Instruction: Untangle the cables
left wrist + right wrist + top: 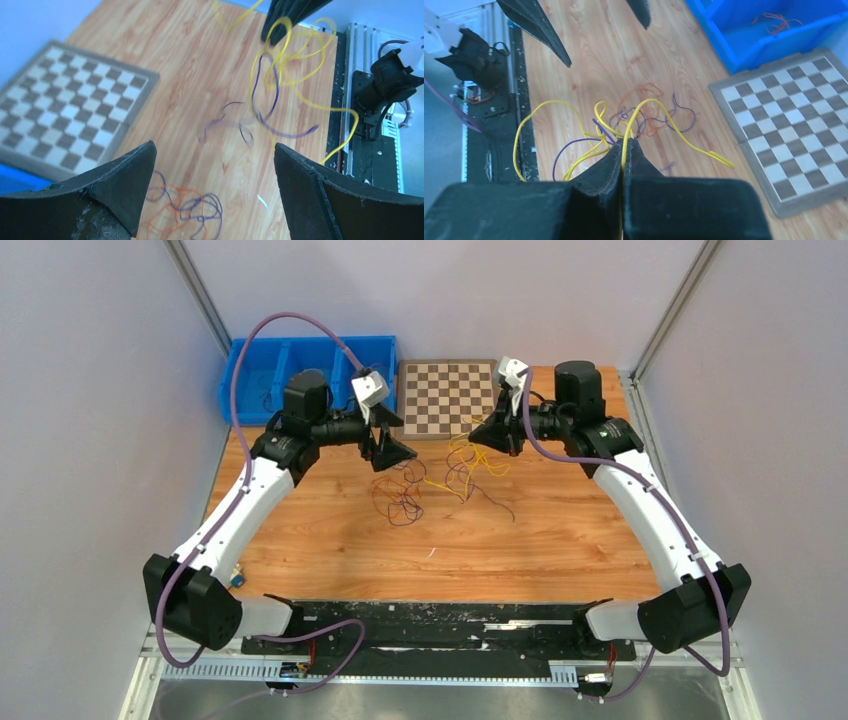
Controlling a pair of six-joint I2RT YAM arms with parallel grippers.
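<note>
Several cables point(398, 492): lying tangled on the desk point(560, 550).
Left tool point(212, 150): gaping wide, gripping nothing.
Right tool point(622, 146): clamping tight on yellow cables point(719, 159) above desk.

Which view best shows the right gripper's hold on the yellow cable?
Right wrist: the shut right gripper fills the foreground, yellow cable pinched at its tips. Left wrist shows only the tips, yellow loops hanging below. Top view shows it small, the grip unreadable.
</note>
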